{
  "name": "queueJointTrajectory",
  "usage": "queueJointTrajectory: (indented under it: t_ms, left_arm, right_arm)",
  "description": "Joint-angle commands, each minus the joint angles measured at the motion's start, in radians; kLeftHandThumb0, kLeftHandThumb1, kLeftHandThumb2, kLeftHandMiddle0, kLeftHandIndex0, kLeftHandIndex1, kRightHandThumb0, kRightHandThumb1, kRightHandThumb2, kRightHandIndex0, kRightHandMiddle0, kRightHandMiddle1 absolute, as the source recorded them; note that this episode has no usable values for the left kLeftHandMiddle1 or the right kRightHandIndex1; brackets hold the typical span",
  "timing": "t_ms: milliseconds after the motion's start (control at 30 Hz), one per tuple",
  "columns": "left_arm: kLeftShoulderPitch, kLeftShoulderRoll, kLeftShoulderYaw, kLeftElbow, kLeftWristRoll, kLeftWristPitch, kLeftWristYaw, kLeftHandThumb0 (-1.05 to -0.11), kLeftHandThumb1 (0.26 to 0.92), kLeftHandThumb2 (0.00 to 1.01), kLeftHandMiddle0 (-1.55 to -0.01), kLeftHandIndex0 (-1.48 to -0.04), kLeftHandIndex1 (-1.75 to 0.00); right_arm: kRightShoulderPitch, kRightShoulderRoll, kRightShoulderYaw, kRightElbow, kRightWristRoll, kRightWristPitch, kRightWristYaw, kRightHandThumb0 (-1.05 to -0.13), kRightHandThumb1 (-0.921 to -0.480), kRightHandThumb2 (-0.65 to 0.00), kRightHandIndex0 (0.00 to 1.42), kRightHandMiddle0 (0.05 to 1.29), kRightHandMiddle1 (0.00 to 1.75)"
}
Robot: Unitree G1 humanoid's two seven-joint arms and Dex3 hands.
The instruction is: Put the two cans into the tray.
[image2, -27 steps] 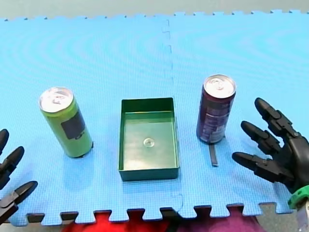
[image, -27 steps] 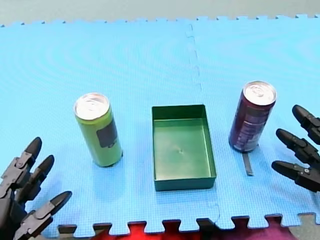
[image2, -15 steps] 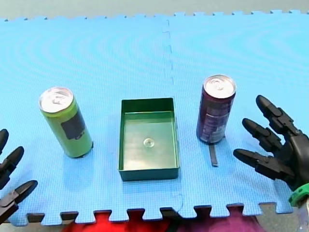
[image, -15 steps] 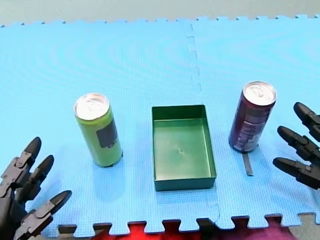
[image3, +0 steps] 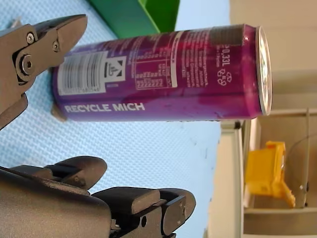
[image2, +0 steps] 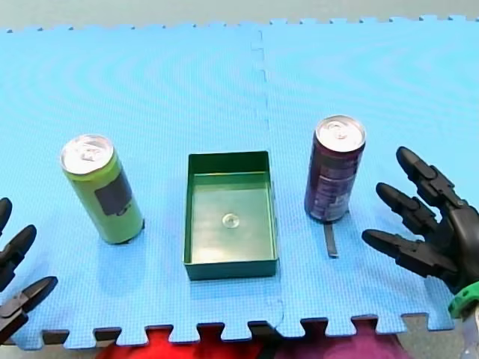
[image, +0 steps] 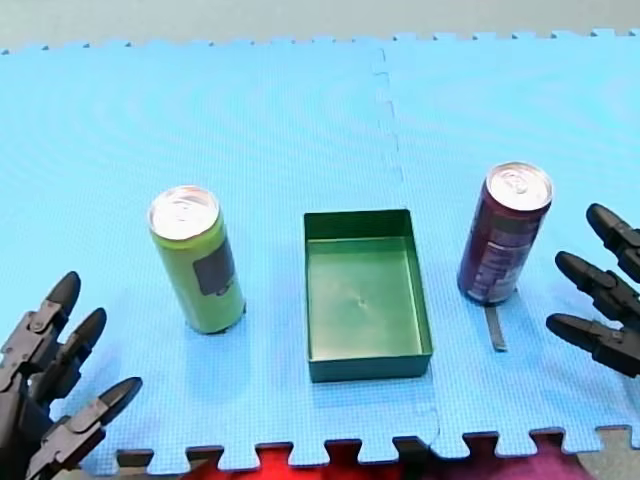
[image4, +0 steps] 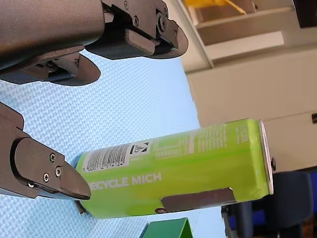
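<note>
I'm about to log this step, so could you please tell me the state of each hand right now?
Left hand: open, front-left, apart from the green can.
Right hand: open, right of the purple can, not touching.

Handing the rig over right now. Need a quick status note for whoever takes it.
Hands: left hand open, nearer the robot than the green can, not touching it. The right hand is open beside the purple can, apart from it.
Things: both cans stand upright, one on each side of the tray.
Done: no can is in the tray.
Left: grasp each can and put it in.
</note>
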Motion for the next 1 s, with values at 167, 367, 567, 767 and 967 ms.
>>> queueJointTrajectory:
  t_ms: [167,367,567,767,967]
  left_arm:
    - [-0.032,0.007,0.016,0.046,-0.013,-0.008,-0.007,-1.048,0.814,0.00,-0.42,-0.34,-0.01]
    - [-0.047,0.006,0.027,0.067,-0.023,-0.028,-0.016,-1.048,0.823,0.01,-0.43,-0.35,-0.01]
    - [-0.050,0.004,0.033,0.068,-0.027,-0.031,-0.022,-1.048,0.830,0.01,-0.43,-0.36,-0.02]
    - [-0.049,0.004,0.032,0.069,-0.018,-0.032,-0.018,-1.048,0.840,0.01,-0.44,-0.37,-0.02]
    - [-0.049,0.010,0.028,0.070,0.003,-0.035,-0.006,-1.048,0.853,0.01,-0.45,-0.38,-0.02]
  right_arm:
    - [-0.016,-0.016,0.006,0.007,-0.009,0.000,-0.007,-1.018,-0.622,0.000,0.32,0.28,0.00]
    - [-0.021,-0.017,0.004,0.009,-0.006,0.003,-0.001,-0.987,-0.610,0.000,0.31,0.27,0.00]
    - [-0.026,-0.019,0.004,0.008,-0.006,0.003,0.000,-0.964,-0.604,0.000,0.30,0.26,0.00]
    - [-0.035,-0.020,0.002,0.007,-0.003,0.005,0.005,-0.949,-0.600,0.000,0.30,0.25,0.00]
    - [-0.040,-0.017,0.007,0.007,-0.009,0.003,-0.002,-0.947,-0.601,0.000,0.30,0.25,0.00]
